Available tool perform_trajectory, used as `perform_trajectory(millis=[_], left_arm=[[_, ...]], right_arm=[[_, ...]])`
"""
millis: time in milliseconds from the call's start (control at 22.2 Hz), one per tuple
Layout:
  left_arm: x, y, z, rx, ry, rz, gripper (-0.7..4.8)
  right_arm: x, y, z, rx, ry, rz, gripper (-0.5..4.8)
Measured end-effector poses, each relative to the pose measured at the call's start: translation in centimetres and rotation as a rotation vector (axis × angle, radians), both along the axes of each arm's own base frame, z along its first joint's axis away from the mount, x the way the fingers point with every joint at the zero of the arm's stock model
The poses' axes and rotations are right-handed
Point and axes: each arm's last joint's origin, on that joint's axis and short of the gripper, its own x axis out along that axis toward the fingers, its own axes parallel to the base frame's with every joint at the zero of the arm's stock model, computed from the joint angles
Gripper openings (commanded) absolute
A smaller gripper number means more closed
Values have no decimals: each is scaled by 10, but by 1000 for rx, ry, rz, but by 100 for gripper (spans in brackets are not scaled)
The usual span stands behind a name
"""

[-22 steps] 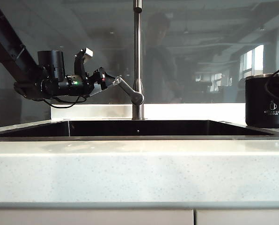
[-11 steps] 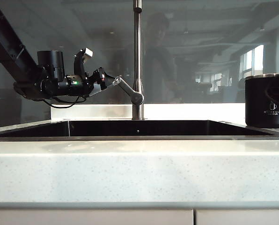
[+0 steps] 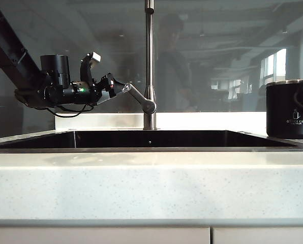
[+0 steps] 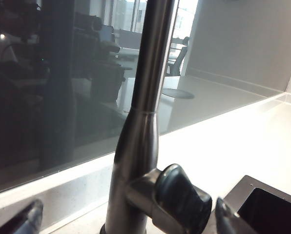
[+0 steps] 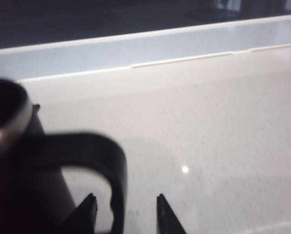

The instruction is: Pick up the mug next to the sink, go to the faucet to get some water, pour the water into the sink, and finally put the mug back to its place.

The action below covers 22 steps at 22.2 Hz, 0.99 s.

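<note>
Left of the faucet (image 3: 149, 61), the left tool (image 3: 118, 87) gapes around its lever. Between them lies the sink (image 3: 151, 140). Rightward, the mug (image 3: 290, 109) stands on the counter (image 3: 151, 183) edge; the right tool (image 5: 126, 214), spread, flanks its handle.

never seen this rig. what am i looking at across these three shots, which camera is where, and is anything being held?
It is a two-armed robot at a kitchen counter. The wide shot comes from a fixed camera facing the sink; the other two come from cameras on each wrist.

The left claw sits open around the lever at the base of the faucet, on the left of the wide shot.

The right claw is at the black mug, which stands on the counter right of the sink. Its fingers are apart on either side of the mug's handle, not squeezing it. So nothing is held.
</note>
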Motion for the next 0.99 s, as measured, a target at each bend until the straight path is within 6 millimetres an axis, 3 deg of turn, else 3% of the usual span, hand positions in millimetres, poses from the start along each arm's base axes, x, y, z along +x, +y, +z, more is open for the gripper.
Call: perform_trajectory(millis=[541, 631, 676, 721, 992], left_arm=[[0, 0, -1, 1, 7, -1, 479], [0, 0, -1, 2, 14, -1, 479], [0, 0, -2, 3, 18, -1, 479], [0, 0, -2, 3, 22, 0, 479], [0, 0, -2, 3, 22, -1, 479]], right_arm=[[-48, 7, 10, 74, -71, 18, 169], [-55, 9, 12, 112, -90, 47, 121], [-59, 10, 13, 133, -102, 74, 36], [-65, 13, 16, 156, -120, 143, -8], [-70, 21, 22, 245, -132, 404, -8]])
